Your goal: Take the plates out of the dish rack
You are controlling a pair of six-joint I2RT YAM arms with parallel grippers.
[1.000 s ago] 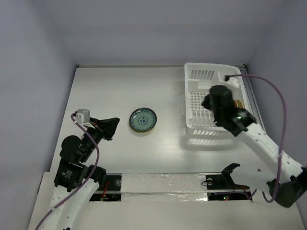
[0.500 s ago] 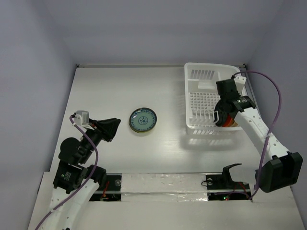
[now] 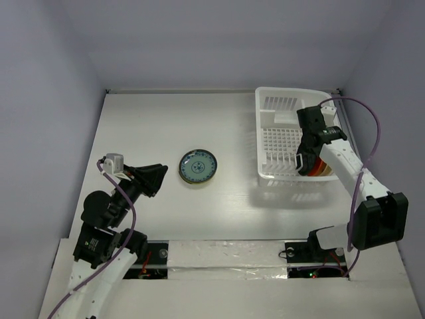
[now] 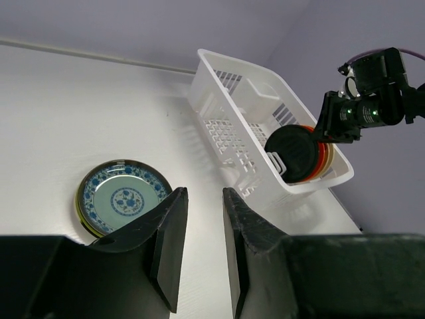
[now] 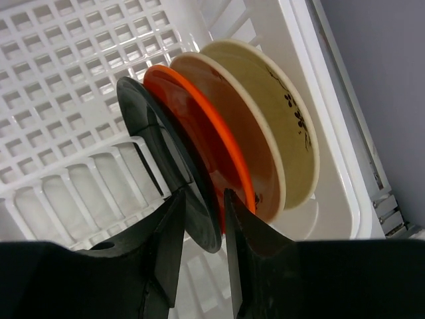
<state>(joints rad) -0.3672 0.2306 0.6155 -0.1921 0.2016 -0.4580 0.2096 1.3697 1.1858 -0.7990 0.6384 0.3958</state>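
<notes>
**Op:** Layout, biggest thing first?

**Obs:** Pale table (image 3: 232,119). White dish rack (image 3: 279,103). Your right gripper (image 5: 202,199) is down inside it. Four plates I can count stand on edge right at that gripper. The black plate (image 5: 156,126) is nearest, its rim in the gap between the fingers (image 5: 169,246). The orange-red plate (image 5: 199,113) is just beyond it. The cream plate (image 5: 279,106) with dark markings is farthest from the fingers, by the rack's side wall.

**Op:** Have I got the black one?

**Obs:** Can't confirm it. The jaws stand apart, astride its rim, with no clamp visible. I'd log it as open, plate not yet taken.

**Op:** Left side?

**Obs:** Your left gripper (image 4: 204,196) is over the table, well apart from the rack. Its jaws are a narrow slit apart with nothing between them. One blue-patterned plate (image 4: 123,199) lies flat just ahead of its fingertips, off to their left. I'd count that one as unloaded.

**Op:** How will the black plate handle?

**Obs:** My guess is stiff, glazed and slick. It looks light enough for one gripper and would break if dropped. The thin rim is all you can take, so bite the edge nearest the gripper, deep and square, or it may pivot. The orange-red plate stands close behind. Lift straight out, or you risk dragging it along.
</notes>
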